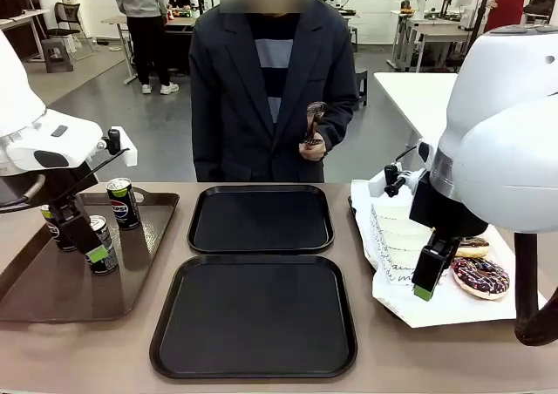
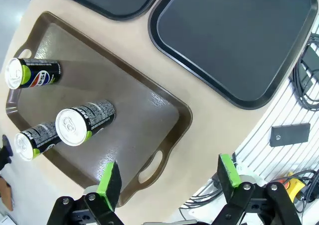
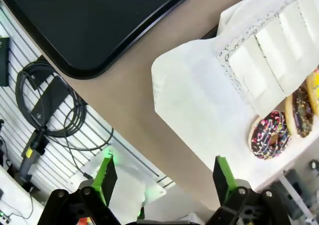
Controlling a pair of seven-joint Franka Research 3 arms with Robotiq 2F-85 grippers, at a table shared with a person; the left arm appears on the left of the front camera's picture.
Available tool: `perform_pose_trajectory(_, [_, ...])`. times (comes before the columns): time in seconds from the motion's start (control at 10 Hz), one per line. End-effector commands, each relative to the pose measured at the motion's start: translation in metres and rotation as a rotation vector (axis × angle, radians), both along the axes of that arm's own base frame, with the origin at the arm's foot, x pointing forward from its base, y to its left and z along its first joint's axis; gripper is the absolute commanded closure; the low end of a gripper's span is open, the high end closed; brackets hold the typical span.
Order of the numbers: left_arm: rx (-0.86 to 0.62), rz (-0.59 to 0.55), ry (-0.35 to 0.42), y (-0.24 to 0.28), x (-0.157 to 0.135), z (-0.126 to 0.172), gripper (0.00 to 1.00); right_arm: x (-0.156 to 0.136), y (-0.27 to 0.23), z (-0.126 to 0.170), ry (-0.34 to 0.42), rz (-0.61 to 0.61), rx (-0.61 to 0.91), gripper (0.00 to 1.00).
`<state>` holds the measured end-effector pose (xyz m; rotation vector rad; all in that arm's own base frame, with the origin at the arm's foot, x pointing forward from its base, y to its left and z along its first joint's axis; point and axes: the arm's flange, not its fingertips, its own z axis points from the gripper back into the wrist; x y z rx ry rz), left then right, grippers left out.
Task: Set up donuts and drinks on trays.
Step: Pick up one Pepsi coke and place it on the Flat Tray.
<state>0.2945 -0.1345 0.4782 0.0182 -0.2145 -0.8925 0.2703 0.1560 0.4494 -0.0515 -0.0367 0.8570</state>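
Note:
Three black drinks cans [image 1: 122, 202] [image 2: 84, 123] stand on a brown handled tray [image 1: 52, 281] at the left. My left gripper [image 1: 94, 247] [image 2: 168, 177] hangs open above that tray's near end, close to the cans and holding nothing. Two black trays, one far [image 1: 260, 220] and one near [image 1: 255, 315] [image 2: 234, 41], lie bare in the middle. At the right, donuts lie on a white paper sheet [image 1: 436, 307]: a chocolate sprinkled one [image 1: 479, 276] [image 3: 270, 135] and others in a row beside it. My right gripper [image 1: 425, 281] [image 3: 163, 177] hovers open over the sheet's near side.
A stack of white paper sleeves [image 1: 397, 237] [image 3: 269, 60] lies on the sheet beside the donuts. A person stands at the far side of the table, one hand [image 1: 312, 146] holding a dark object. Cables [image 3: 50, 105] hang below the table's near edge.

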Motion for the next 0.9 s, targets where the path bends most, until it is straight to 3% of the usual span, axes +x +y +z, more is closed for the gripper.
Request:
perform_pose_trajectory(0.0, [-0.004, 0.0, -0.009, 0.001, -0.001, 0.003, 0.0, 0.012, -0.012, 0.001, 0.074, 0.003, 0.248, 0.0])
perform_pose_trajectory(0.1, [-0.28, -0.014, 0.027, 0.018, -0.002, 0.015, 0.0, 0.015, -0.038, 0.009, 0.083, -0.044, 0.458, 0.0])
perform_pose_trajectory(0.3, [-0.754, -0.054, 0.096, 0.062, -0.008, 0.029, 0.0, 0.015, -0.116, 0.017, 0.182, -0.189, 0.828, 0.0])
perform_pose_trajectory(0.4, [-0.943, -0.072, 0.149, 0.079, -0.009, 0.03, 0.0, 0.019, -0.145, 0.008, 0.289, -0.24, 0.955, 0.0])
perform_pose_trajectory(0.5, [-1.011, -0.073, 0.182, 0.094, -0.008, 0.03, 0.0, 0.025, -0.171, -0.004, 0.356, -0.305, 1.027, 0.0])
perform_pose_trajectory(0.7, [-1.13, -0.002, 0.231, 0.14, 0.0, 0.023, 0.0, 0.028, -0.222, -0.024, 0.478, -0.307, 1.117, 0.0])
perform_pose_trajectory(0.8, [-1.2, 0.06, 0.231, 0.17, 0.002, 0.01, 0.0, 0.021, -0.256, -0.035, 0.475, -0.353, 1.187, 0.0])
